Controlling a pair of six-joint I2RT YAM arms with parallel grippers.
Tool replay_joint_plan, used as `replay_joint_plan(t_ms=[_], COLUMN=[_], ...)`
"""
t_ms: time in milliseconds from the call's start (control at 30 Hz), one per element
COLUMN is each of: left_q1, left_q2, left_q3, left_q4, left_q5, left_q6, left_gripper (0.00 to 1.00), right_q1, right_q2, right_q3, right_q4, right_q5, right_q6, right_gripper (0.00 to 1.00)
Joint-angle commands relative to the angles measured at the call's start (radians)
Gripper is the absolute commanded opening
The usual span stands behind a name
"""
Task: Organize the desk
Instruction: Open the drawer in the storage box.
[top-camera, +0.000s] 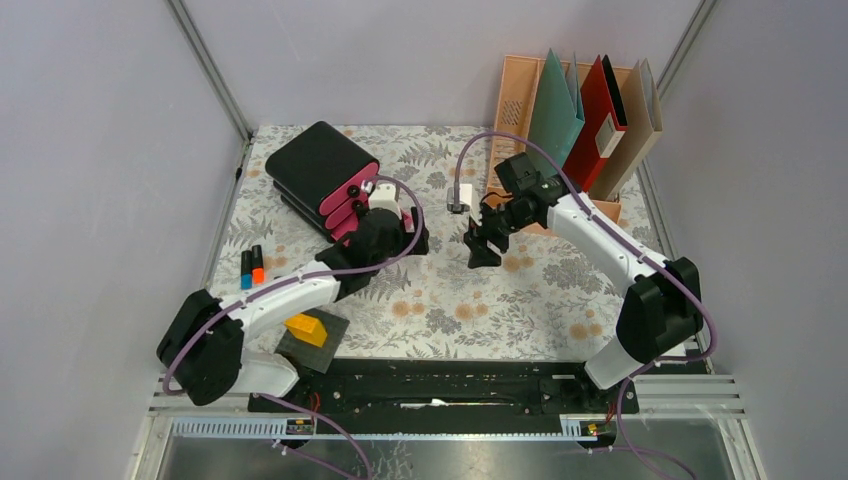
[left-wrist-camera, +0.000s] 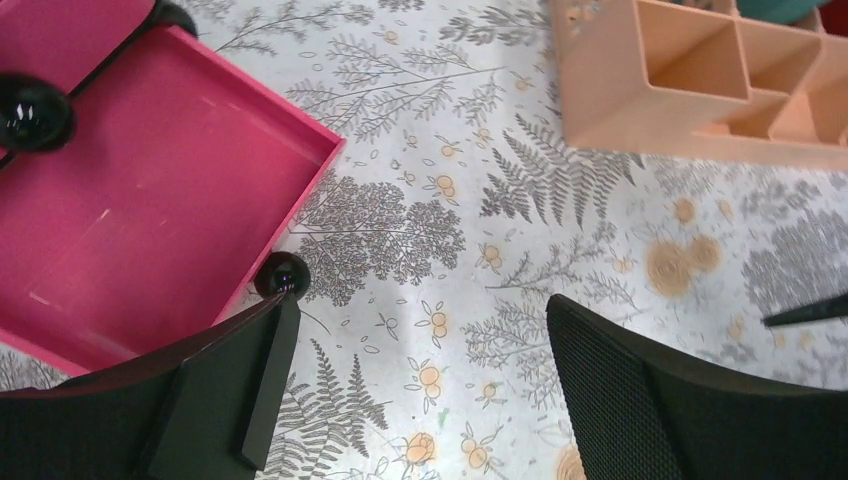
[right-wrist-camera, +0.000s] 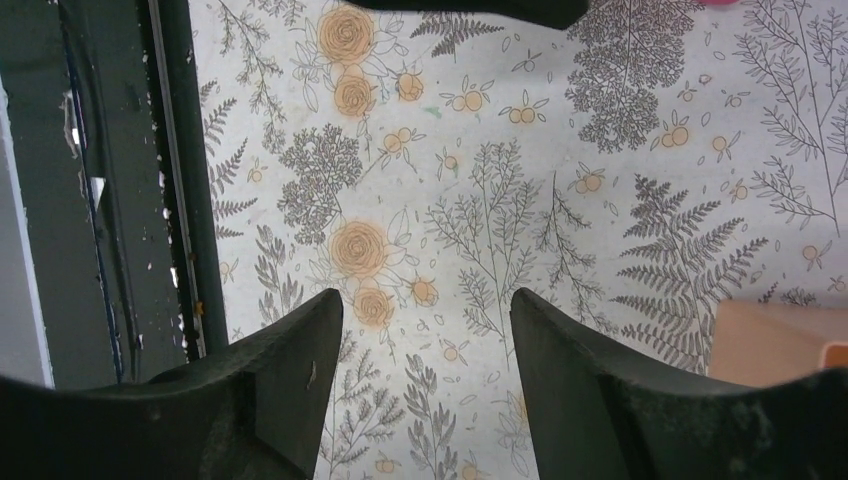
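Under both arms, the desk (top-camera: 520, 300) seems half tidied: markers (top-camera: 252, 267) and a yellow block (top-camera: 306, 328) lie loose, a drawer (left-wrist-camera: 150, 200) stands open, and the left gripper (left-wrist-camera: 420, 350), spread wide, and right gripper (right-wrist-camera: 425, 330), part-open, hold nothing.

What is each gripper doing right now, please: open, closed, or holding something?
Left gripper: open, empty, beside the open pink drawer.
Right gripper: open, empty, above the desk.

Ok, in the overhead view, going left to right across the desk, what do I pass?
Two markers → drawer box → right gripper → file rack.
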Motion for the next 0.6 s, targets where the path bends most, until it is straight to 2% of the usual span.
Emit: replay_joint_plan(t_ms=[0,300,567], left_q1=[0.075,0.186,0.357], left_q2=[-0.068,-0.194,-0.270], left_q3=[0.057,0.109,0.170], left_q4=[-0.061,-0.167,-0.322], left_q5=[0.309,0.491,0.519], left_q6=[0.153,0.152,0.195], left_gripper=[0.99,0.99,0.99], right_q1=[-0.025,-0.069,-0.076], right_q2=[-0.021,0.029,0.044], right_q3=[0.071,0.114,0.097], right_q4=[-0.101,-0.168,-0.149], right_q5=[0.003,-0.020,-0.054], right_q6=[-0.094,-0.141,-0.145], right_gripper=[0.70,0.70,0.71])
